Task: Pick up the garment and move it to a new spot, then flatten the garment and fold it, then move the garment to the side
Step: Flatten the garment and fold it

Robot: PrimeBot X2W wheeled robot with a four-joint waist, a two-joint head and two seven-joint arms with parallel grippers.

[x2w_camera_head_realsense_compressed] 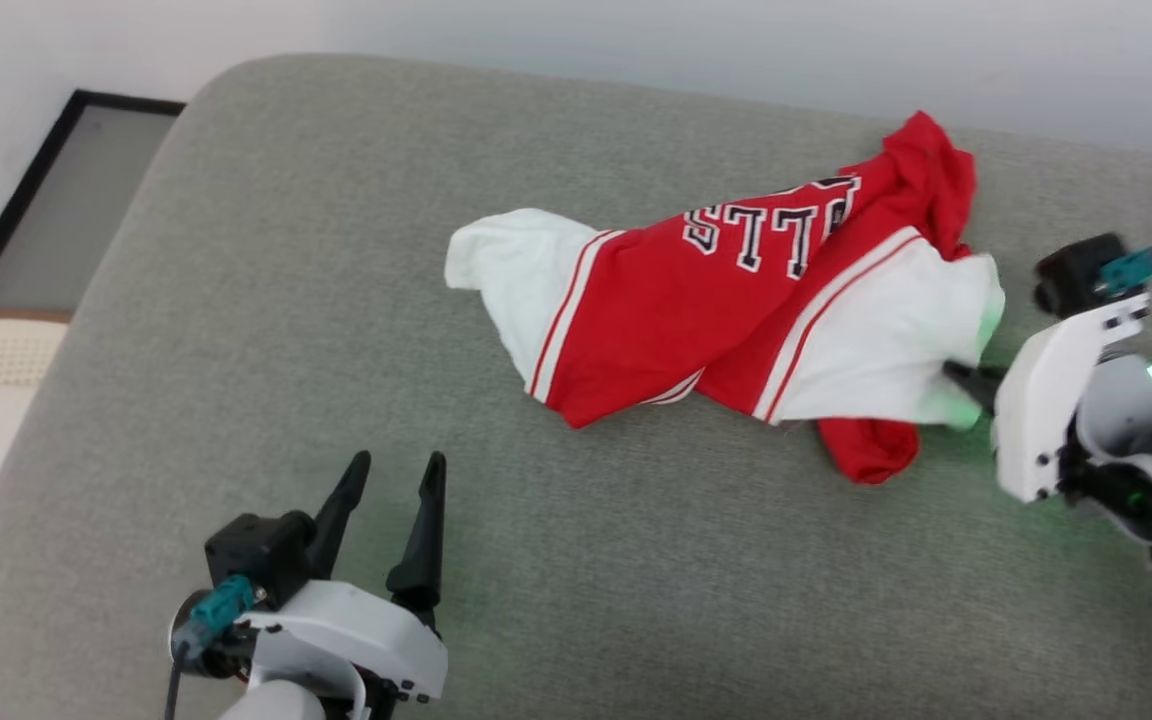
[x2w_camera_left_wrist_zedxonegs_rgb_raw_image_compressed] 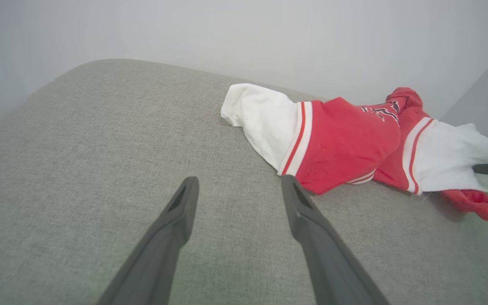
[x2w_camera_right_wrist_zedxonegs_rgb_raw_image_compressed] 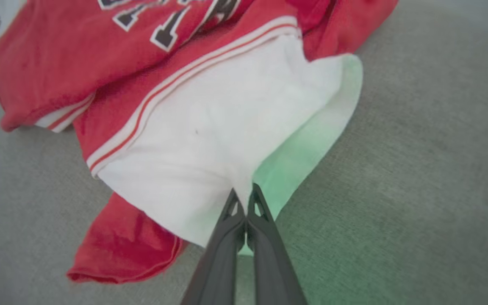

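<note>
Your right end effector (x2w_camera_right_wrist_zedxonegs_rgb_raw_image_compressed: 244, 192) clamps a white sleeve of the garment (x2w_camera_head_realsense_compressed: 676, 320); your left end effector (x2w_camera_head_realsense_compressed: 398, 462) hovers fingers-apart over the grey cushion (x2w_camera_head_realsense_compressed: 236, 260), well clear.

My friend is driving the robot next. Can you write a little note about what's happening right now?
Right gripper: shut on a white sleeve of the crumpled red jersey shirt with black letters.
Left gripper: open, empty, over the grey fabric cushion, apart from the shirt.
Done: shirt grasped; whether it is at its new spot, cannot tell.
Left: flatten, fold, move aside.
</note>
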